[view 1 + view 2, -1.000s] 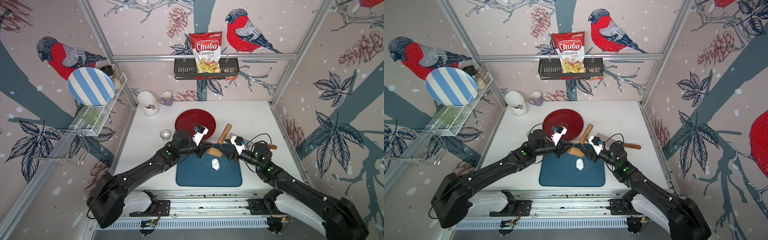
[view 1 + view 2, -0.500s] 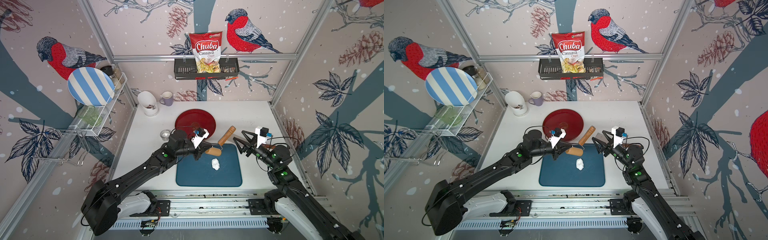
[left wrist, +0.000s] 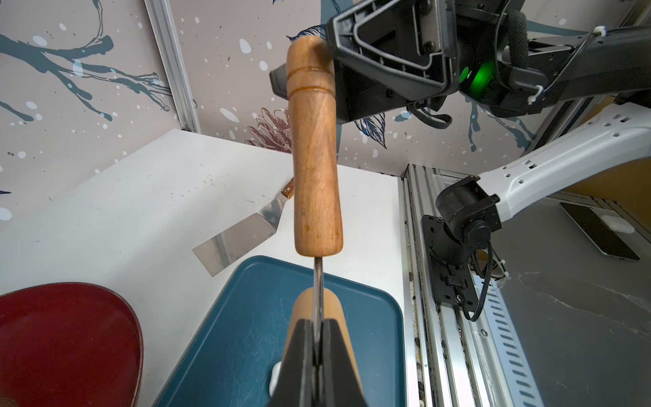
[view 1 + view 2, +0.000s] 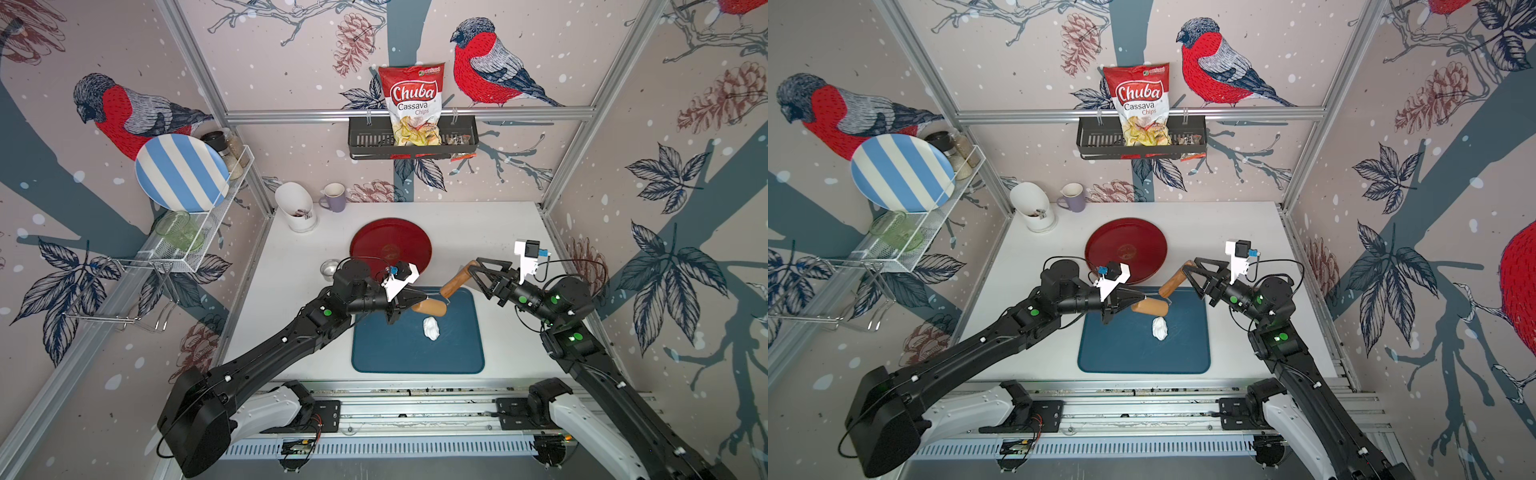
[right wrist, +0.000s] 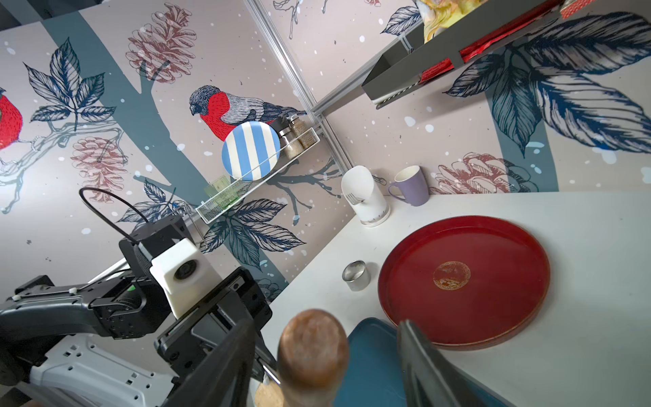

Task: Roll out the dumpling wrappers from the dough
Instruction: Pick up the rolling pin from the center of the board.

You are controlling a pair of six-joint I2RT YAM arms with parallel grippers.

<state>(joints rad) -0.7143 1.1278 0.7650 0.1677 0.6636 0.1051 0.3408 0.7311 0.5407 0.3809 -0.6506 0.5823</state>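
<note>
The step in hand looks like a handover of the hand roller (image 4: 430,307), so that the right arm can work it. The left gripper (image 3: 318,338) is clenched on the thin metal stem (image 3: 318,278) between the barrel (image 4: 1150,306) and the wooden handle (image 3: 313,151). It holds the tool tilted, with the handle rising toward the far right. The right gripper (image 5: 317,352) stands released, its jaws spread to either side of the handle's rounded end. The right wrist view shows a gap on both sides — nothing is grasped there yet. To do this well, I judge the right jaws should slide further down the handle before closing, since a pinch on the domed tip would likely slip. The left should let go only once that hold is firm. The dough (image 4: 431,328) lies as a small white lump on the blue tray (image 4: 415,357), a little right of its middle and just on the near side of the barrel — whether they touch I cannot tell. After that, the barrel should come down level on the lump and press outward gently.
</note>
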